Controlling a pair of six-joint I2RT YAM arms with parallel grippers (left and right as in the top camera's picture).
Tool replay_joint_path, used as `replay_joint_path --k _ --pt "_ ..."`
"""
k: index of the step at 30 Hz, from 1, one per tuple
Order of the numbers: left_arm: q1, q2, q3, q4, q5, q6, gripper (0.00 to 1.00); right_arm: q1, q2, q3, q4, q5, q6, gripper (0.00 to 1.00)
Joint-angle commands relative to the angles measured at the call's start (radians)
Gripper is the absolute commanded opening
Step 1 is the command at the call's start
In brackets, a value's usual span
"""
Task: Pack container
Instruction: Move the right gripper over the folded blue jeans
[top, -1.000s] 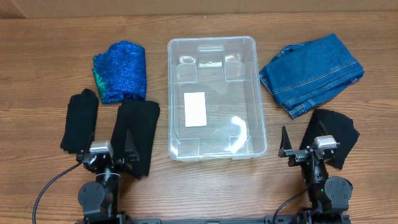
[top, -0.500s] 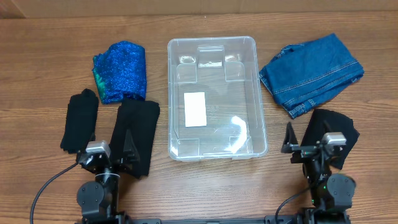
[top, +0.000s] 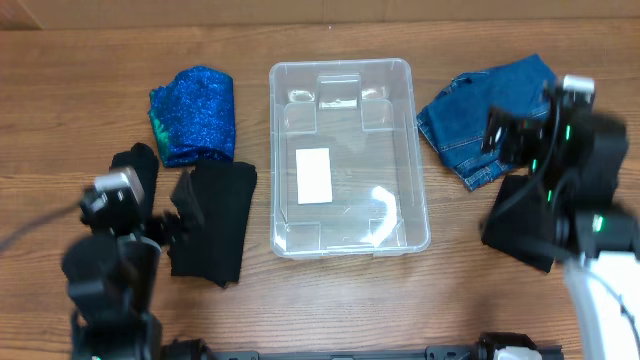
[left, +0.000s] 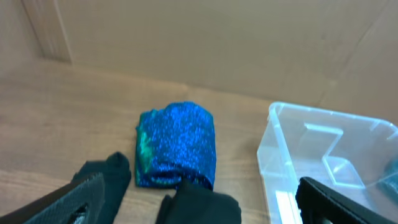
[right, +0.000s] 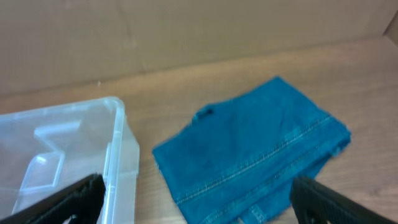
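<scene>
Between left fingers (left: 81, 196) and right fingers (right: 68, 200), the container (top: 350, 205), untouched.

Clear container (top: 340, 66) with white label (top: 314, 175), glittery blue-green cloth (top: 193, 115), blue denim (top: 480, 120), black cloths (top: 215, 220), brown wood-grain table (top: 70, 110).

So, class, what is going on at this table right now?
Two robot arms are set to pack a clear bin, which holds no clothes yet. The left gripper is open above the black cloths, facing a sparkly blue cloth. The right gripper is open over the folded jeans. Neither holds anything. Another black cloth lies right of the bin.
</scene>
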Motion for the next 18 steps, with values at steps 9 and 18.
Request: replay_joint_path --k 9,18 --pt "0.000 0.418 0.541 -0.504 -0.012 -0.003 1.00 -0.029 0.269 0.483 -0.335 -0.077 0.026 1.00" --pt "0.000 0.444 0.568 -0.549 -0.017 -0.004 1.00 -0.297 0.349 0.489 -0.335 -0.283 0.114 1.00"
